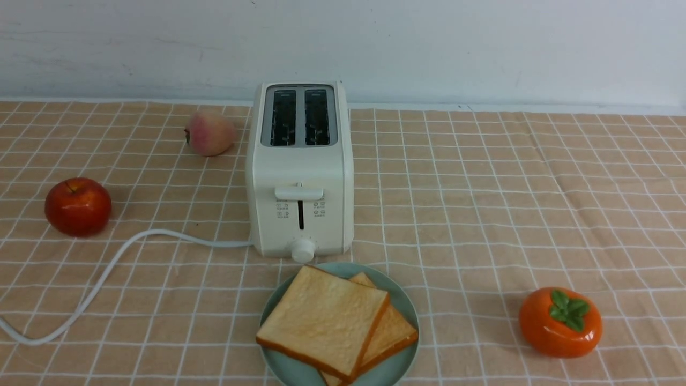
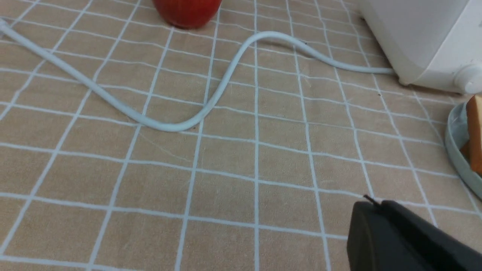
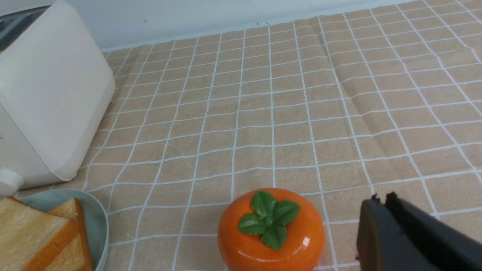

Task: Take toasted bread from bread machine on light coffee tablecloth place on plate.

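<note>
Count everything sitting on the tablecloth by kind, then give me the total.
Toast slices: 2
Toaster: 1
Plate: 1
Red apple: 1
Peach: 1
Persimmon: 1
Total: 7

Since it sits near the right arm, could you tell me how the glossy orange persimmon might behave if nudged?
The glossy orange persimmon looks rounded, so it would probably roll or wobble on the checked tan tablecloth. Its shiny skin suggests a slippery, rigid surface.
</note>
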Robot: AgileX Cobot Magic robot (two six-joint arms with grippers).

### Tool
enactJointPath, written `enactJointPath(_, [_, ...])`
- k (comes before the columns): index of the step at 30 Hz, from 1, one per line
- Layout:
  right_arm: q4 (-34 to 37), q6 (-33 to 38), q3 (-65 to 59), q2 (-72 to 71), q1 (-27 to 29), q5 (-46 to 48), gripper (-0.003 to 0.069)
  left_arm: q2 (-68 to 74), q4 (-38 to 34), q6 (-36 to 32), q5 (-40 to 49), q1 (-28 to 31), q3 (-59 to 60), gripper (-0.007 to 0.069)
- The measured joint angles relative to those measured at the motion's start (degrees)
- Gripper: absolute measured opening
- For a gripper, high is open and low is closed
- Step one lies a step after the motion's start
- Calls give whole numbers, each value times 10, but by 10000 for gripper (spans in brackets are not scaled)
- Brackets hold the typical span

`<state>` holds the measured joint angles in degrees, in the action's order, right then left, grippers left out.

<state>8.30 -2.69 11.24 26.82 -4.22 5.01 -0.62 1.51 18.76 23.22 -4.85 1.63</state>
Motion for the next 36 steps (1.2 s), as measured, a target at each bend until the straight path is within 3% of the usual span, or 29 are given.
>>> enactJointPath(27, [0, 0, 0, -7, 0, 3, 62, 0, 0, 0, -1, 0, 1, -3])
enactJointPath(33, [-61, 46, 0, -106, 0, 27, 72, 0, 0, 0, -1, 0, 1, 0])
enactJointPath(36, [-105, 54, 0, -170, 11, 93, 75, 0, 0, 0, -1, 0, 1, 3])
